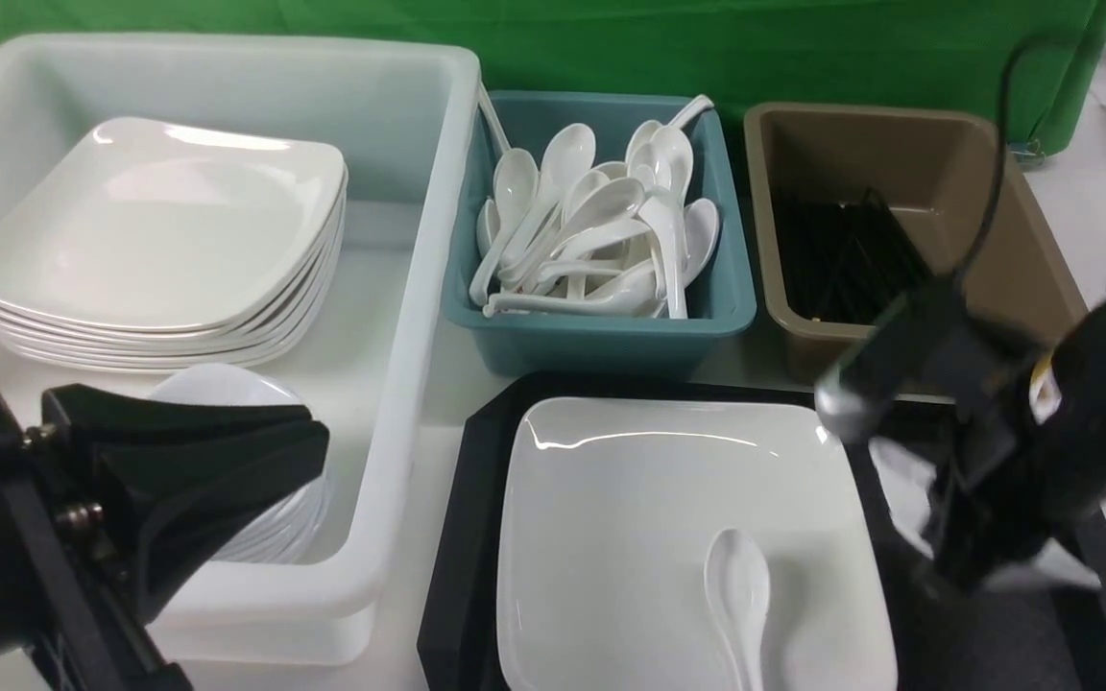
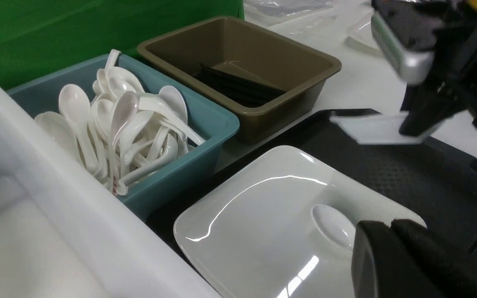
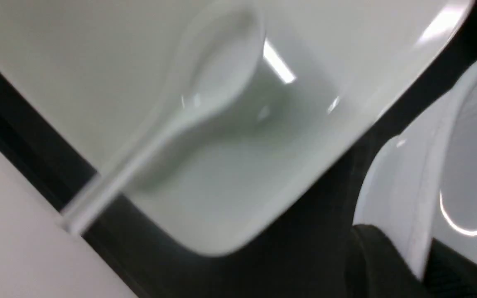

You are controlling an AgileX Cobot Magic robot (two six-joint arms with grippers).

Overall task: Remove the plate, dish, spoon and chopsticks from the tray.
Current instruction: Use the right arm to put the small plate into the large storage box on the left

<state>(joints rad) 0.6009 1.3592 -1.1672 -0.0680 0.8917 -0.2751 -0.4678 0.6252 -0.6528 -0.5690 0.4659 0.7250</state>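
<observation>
The right gripper (image 2: 420, 126) is pressed onto the rim of the small white dish (image 2: 371, 128), pinching one edge only. The dish hangs steeply tilted over the far right part of the black tray (image 1: 462, 537). I cannot tell whether it is clear of the tray floor. The big square plate (image 1: 630, 518) lies on the tray's left side with the soup spoon (image 1: 737, 585) resting in it. The only chopsticks (image 1: 831, 259) I can see are in the brown bin (image 1: 899, 134).

The left gripper (image 1: 315, 434) hangs with its fingers pressed together and nothing in them, over the stacked dishes in the white bin (image 1: 419, 288).

That edge grip looks chancy to me: glossy ware held by one rim may pivot or slide out and drop onto the plate or spoon. If the dish is bound for the white bin, the idle left arm is parked right where it would land, and the two could knock together.
</observation>
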